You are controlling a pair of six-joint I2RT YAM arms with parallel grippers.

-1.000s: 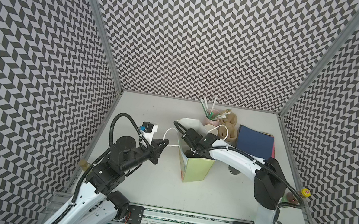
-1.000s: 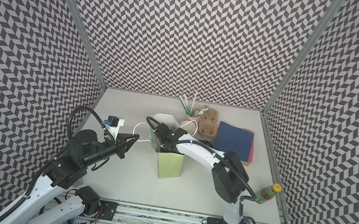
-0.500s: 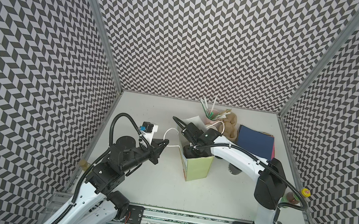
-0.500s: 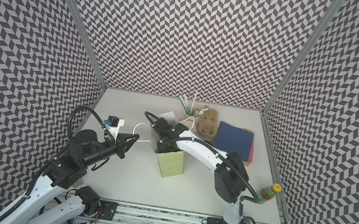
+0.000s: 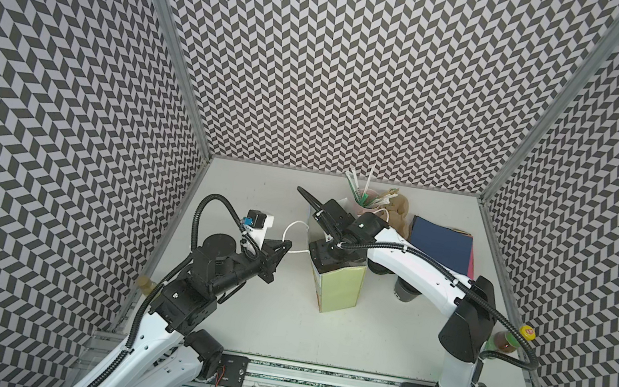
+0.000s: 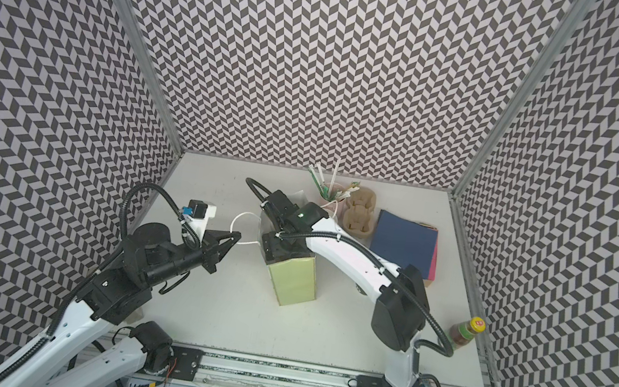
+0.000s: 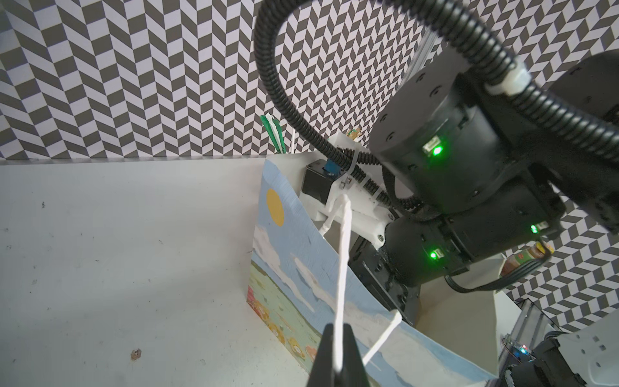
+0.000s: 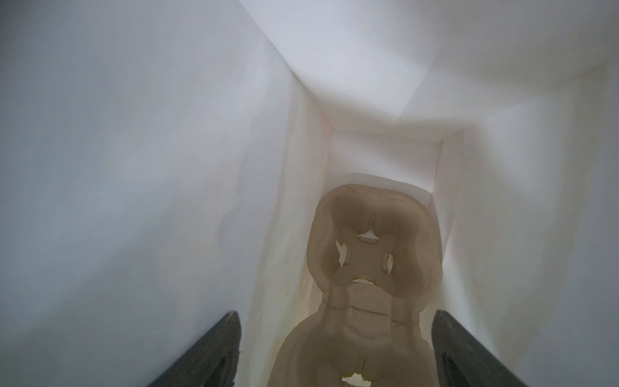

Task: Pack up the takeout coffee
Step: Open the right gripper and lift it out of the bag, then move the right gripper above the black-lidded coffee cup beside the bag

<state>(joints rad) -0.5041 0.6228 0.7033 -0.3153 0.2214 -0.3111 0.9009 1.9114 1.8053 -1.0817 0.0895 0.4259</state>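
Right wrist view: the right claw, jaws wide and empty, hangs inside the gift bag above a tan pulp carrier on its floor. The left claw pinches the bag's white handle. In a top view the takeout coffee stands on the bench beside the bag, partly under the right arm.

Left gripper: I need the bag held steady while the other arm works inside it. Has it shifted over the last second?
No. In a top view the left gripper keeps the same spot beside the gift bag, shut on the white handle.
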